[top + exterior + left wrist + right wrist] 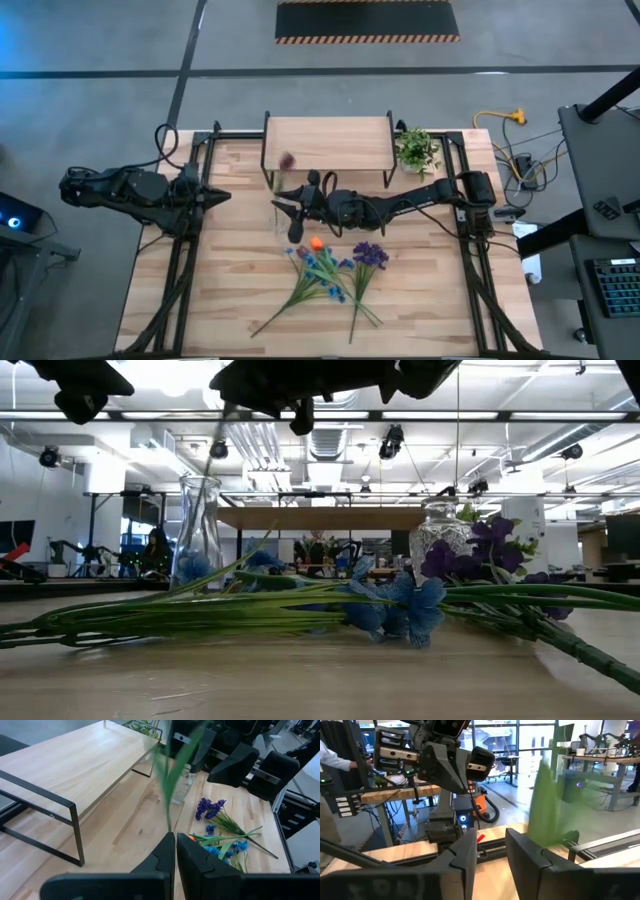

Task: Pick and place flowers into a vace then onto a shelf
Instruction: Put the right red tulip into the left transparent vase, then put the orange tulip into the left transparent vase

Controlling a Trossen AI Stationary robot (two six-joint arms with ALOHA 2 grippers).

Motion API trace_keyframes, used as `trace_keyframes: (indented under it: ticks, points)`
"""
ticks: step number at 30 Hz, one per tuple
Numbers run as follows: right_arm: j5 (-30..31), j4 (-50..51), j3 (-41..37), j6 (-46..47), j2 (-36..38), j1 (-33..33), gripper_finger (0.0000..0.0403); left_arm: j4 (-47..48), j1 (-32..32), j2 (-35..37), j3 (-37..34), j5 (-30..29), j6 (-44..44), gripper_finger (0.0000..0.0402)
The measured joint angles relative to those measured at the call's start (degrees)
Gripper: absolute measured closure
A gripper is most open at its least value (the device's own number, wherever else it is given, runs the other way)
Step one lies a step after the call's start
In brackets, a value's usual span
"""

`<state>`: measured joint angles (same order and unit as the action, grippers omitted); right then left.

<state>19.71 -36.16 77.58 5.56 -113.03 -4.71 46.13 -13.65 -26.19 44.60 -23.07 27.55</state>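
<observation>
A dark red tulip point(287, 160) stands with its thin stem point(215, 455) in a tall clear vase point(200, 530) just in front of the shelf point(328, 143). My right gripper point(290, 215) hovers over the vase, open point(491, 857), with nothing between its fingers. A blurred green leaf point(545, 805) stands beside one finger. An orange bud point(316, 243), a blue spray point(325, 268) and a purple bunch point(370, 254) lie flat on the table, stems toward the near edge. My left gripper point(222, 197) waits shut point(175, 855) left of the vase, facing the leaf point(170, 775). My right gripper has nothing between its fingers. The tulip's green leaf point(545, 805) shows close beside the outer side of one finger point(525, 855). I cannot tell whether the two touch.
A small leafy potted plant point(417, 150) sits at the shelf's right end. A second, rounder clear glass vase point(440, 540) stands near it, under the right arm. The shelf's black legs point(75, 835) stand close to the tall vase. A person shows in the room beyond point(330, 760).
</observation>
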Motion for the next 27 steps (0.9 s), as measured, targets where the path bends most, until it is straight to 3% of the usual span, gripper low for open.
trace_keyframes:
  ticks: [13, 19, 27]
  points:
    - [-2.35, 3.11, -0.02, -1.32, 2.21, -1.71, 0.0303, 0.0, 0.0, -0.4, 0.0, 0.0, 0.02, 0.0402]
    - [-2.32, 16.74, -0.02, -3.93, 7.16, -4.73, 0.0301, 0.0, 0.0, -0.35, 0.01, 0.0, 0.02, 0.0402]
    - [-2.97, 45.67, -0.02, 6.86, 12.0, -7.75, 0.0311, 0.0, 0.0, -0.79, 0.02, 0.58, 0.3, 0.0402]
